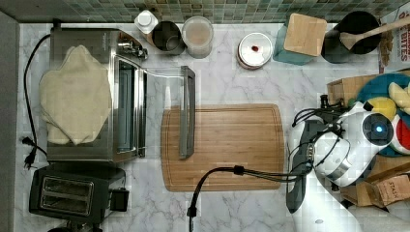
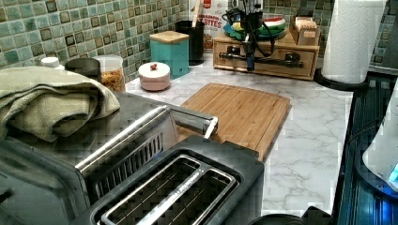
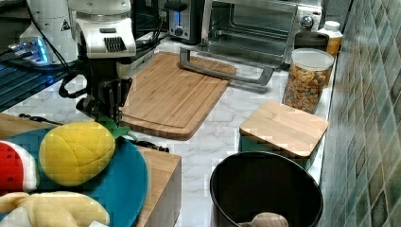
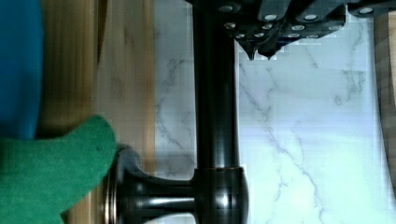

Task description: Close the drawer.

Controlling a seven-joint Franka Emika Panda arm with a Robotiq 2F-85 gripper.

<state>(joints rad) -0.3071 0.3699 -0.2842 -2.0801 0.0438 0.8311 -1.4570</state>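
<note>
A Franka arm's gripper point(image 2: 249, 64) hangs fingers-down just in front of the drawer point(image 2: 277, 66), whose light-wood front sits in a small wooden cabinet point(image 2: 310, 65) on a marble counter point(image 2: 309, 140). In the wrist view the fingertips point(image 4: 252, 55) are pressed almost together with nothing between them. They sit just beside the drawer's black bar handle point(image 4: 215, 93), on the side away from the wood front point(image 4: 123, 70). How far the drawer stands out cannot be told.

Readable lettering is scarce. "BITES" shows on a cereal box point(image 2: 212, 21) behind the gripper, against the tiled wall. A black warning triangle marks the robot's white base point(image 3: 47, 19).

Above the gripper, on the cabinet's top, a teal plate point(image 3: 127, 184) carries plush fruit, among them a yellow pineapple point(image 3: 75, 153), and a green felt leaf point(image 4: 51, 172) lies over the drawer front. Beyond the gripper, away from the drawer, lies a bamboo cutting board point(image 2: 239, 110). The toaster oven's open glass door point(image 3: 227, 59) rests on the board's far edge, and farther off stands a black toaster point(image 2: 187, 187). A paper towel roll point(image 2: 354, 40) stands next to the cabinet. A black cable point(image 1: 227, 170) runs across the board toward the arm.
</note>
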